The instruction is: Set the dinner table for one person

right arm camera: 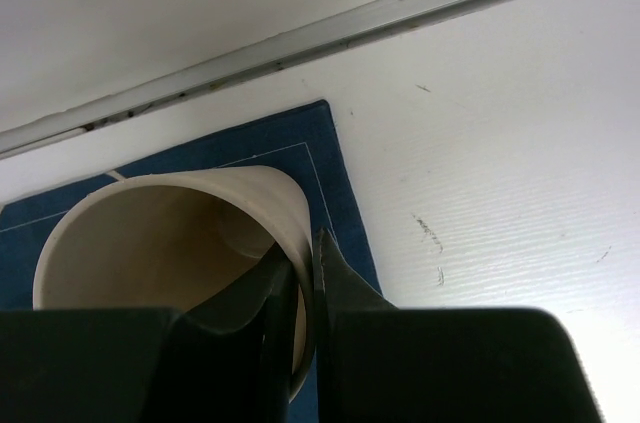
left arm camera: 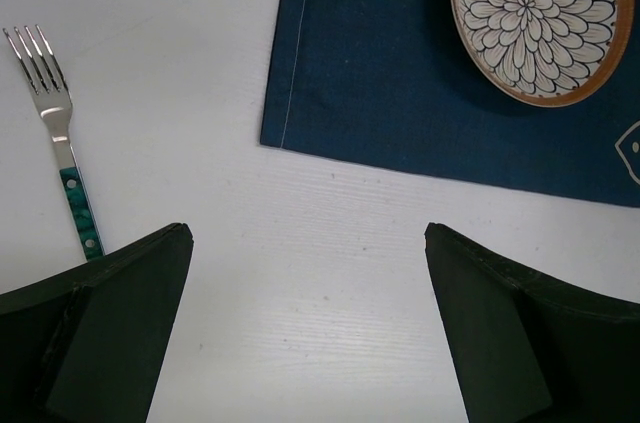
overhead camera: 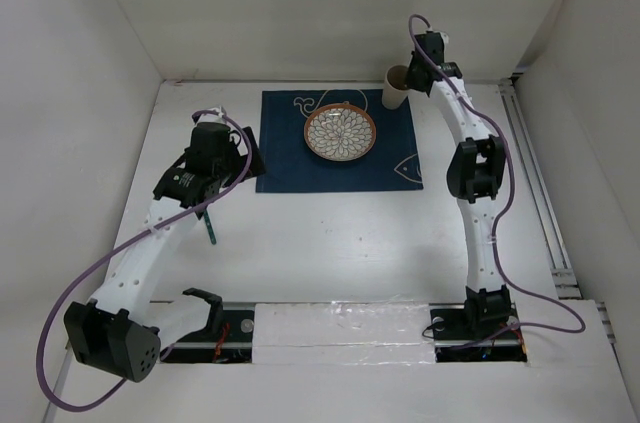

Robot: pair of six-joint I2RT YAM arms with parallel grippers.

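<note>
Right end effector (right arm camera: 306, 261) pinching cup (right arm camera: 160, 243) wall on mat (right arm camera: 325, 158) corner, left end effector (left arm camera: 308, 235) wide open, empty, over surface (left arm camera: 300, 283) by fork (left arm camera: 62, 148)

Readable text: none in any view.
Mat (left arm camera: 380, 73): ahead and to the right of the left tool (left arm camera: 308, 233); white line drawings only, one a fish outline, no letters.
Plate (left arm camera: 540, 18): on the mat, further ahead and to the right of the left tool; petal pattern, no wording.
Fork (left arm camera: 62, 158): ahead and to the left of the left tool; green handle, no stamp legible.
Cup (right arm camera: 170, 243): its wall is between the fingers of the right tool (right arm camera: 305, 283); plain cream, no print.
</note>
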